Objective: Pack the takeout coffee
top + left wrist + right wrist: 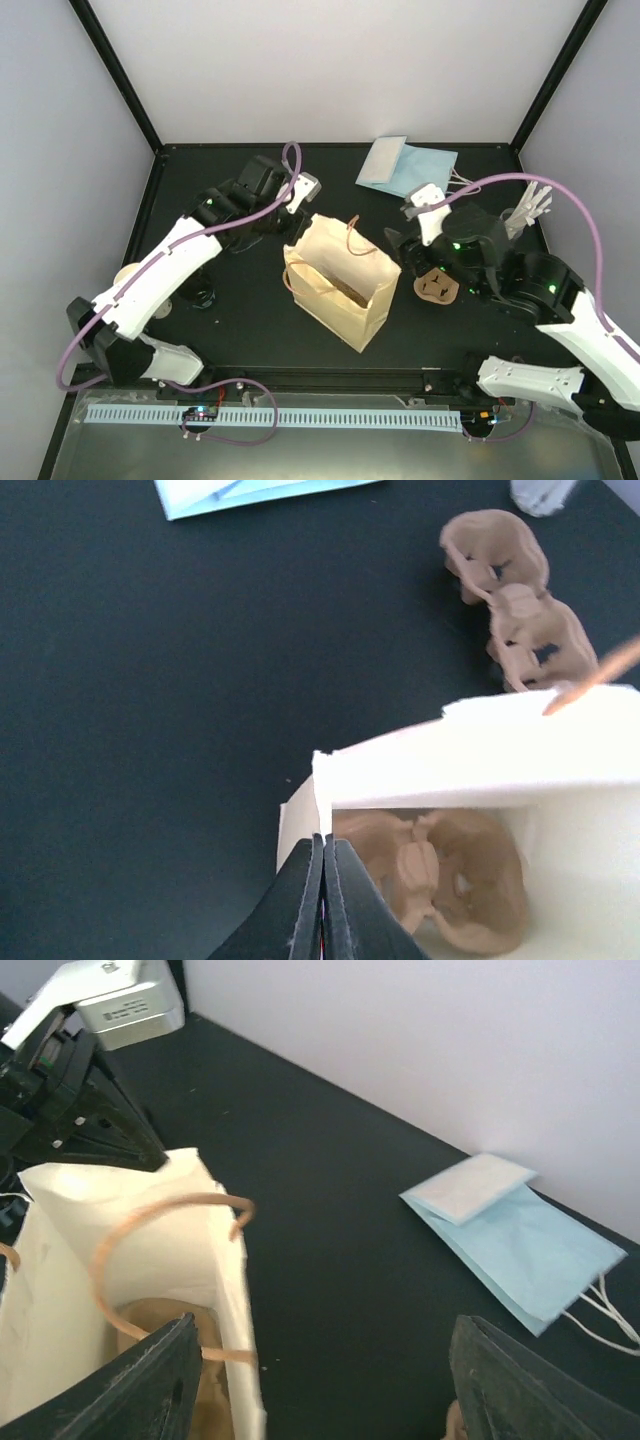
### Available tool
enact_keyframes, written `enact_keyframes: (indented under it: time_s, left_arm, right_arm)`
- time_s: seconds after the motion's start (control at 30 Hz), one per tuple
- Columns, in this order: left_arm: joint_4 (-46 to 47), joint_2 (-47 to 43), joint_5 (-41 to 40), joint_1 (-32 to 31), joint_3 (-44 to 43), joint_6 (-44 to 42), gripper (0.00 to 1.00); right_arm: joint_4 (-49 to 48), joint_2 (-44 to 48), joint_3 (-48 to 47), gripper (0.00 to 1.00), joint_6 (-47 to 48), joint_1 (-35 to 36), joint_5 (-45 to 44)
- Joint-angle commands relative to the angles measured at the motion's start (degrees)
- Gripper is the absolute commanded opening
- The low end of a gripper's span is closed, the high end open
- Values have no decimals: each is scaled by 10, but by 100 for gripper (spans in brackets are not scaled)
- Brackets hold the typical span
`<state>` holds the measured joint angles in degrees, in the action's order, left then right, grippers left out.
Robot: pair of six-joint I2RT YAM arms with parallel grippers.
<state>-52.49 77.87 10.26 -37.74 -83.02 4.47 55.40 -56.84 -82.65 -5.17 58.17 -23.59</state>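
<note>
The black counter (250, 330) carries everything. The big tan bag (345, 290) stands open between the two end effectors. The left end effector (322, 870) is pressed together on a corner of the bag's rim and holds the mouth open. The right end effector (330, 1360) is just beside the bag on the other side, its fingers apart and nothing in it. Flat blue bags (405, 165) lie beyond the right end effector. A brown cup tray (440, 870) sits at the bottom of the bag, below the left end effector. A second tray (437, 287) lies on the counter close to the right one.

The coffee is hard to find. A dark round shape (196, 292) to the left of the left end effector, close by that arm, may be its lid. I cannot tell.

To do this well, the left side should hold the rim firm and not tip the bag. The right side should fetch the cup, hold it by its side and keep it upright. It should miss the bag's handle (175, 1200) and set the cup into the tray inside.

No writing can be read. A label (125, 1005) above the left end effector is too small.
</note>
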Motion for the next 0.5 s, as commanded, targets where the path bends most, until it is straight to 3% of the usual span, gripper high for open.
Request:
enact_keyframes:
  time_s: [0.0, 0.47]
  left_arm:
    - [-26, 42, -31, 22, -64, 15, 1]
    - [-8, 157, 12, 133, -171, -3, 1]
  right_arm:
    - [19, 21, 15, 71, -33, -42, 18]
    - [19, 53, 88, 71, -74, -118, 5]
